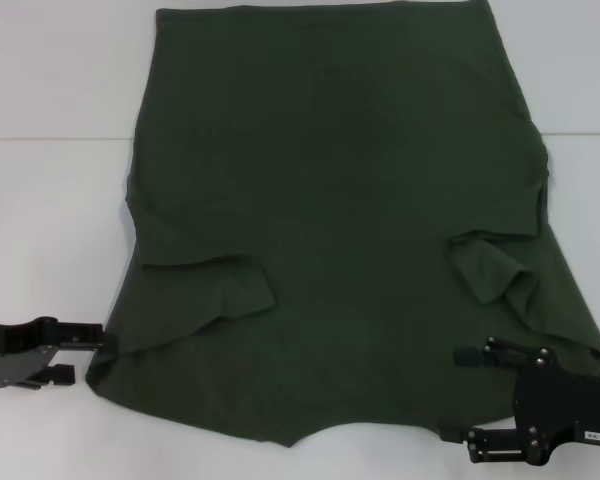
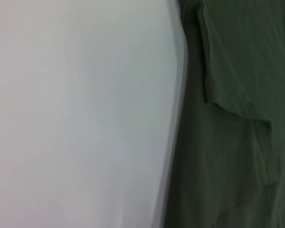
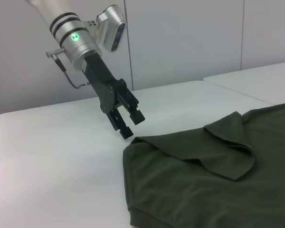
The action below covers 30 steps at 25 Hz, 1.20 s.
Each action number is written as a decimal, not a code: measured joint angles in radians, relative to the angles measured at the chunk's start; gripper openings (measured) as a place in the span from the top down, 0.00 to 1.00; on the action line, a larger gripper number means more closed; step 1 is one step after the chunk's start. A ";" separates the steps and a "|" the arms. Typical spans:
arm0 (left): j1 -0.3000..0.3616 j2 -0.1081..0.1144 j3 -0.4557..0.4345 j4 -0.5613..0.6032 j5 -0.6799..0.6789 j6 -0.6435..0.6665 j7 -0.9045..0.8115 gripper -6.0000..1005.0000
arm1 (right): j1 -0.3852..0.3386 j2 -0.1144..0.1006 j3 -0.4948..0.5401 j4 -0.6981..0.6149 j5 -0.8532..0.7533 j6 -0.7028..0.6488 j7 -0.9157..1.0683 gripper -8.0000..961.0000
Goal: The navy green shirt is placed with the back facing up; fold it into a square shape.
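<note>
A large dark olive-green cotton shirt lies flat across the white table, sleeves folded inward. Both grippers, left and right, sit spread at its near corners; uneven grasps could skew the fold.

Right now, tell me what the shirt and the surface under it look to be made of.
The navy green shirt: soft matte knit, probably cotton; it creases and its sleeves fold limply. The table: smooth, pale, faintly glossy top, maybe laminate or a cover; a seam line crosses it.
</note>
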 joint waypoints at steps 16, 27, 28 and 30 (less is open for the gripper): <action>-0.014 -0.006 0.015 -0.033 -0.002 -0.019 0.009 0.15 | 0.012 -0.001 0.000 0.019 0.000 0.006 0.000 0.04; -0.049 -0.016 0.029 -0.081 -0.008 -0.017 0.011 0.15 | 0.012 -0.001 0.000 0.018 0.000 0.015 0.005 0.04; -0.053 -0.018 0.031 -0.085 -0.009 -0.019 0.012 0.15 | 0.012 -0.001 0.000 0.018 0.000 0.016 0.006 0.04; -0.065 -0.020 0.034 -0.099 -0.012 -0.022 0.016 0.15 | 0.012 -0.001 0.000 0.018 0.000 0.017 0.008 0.04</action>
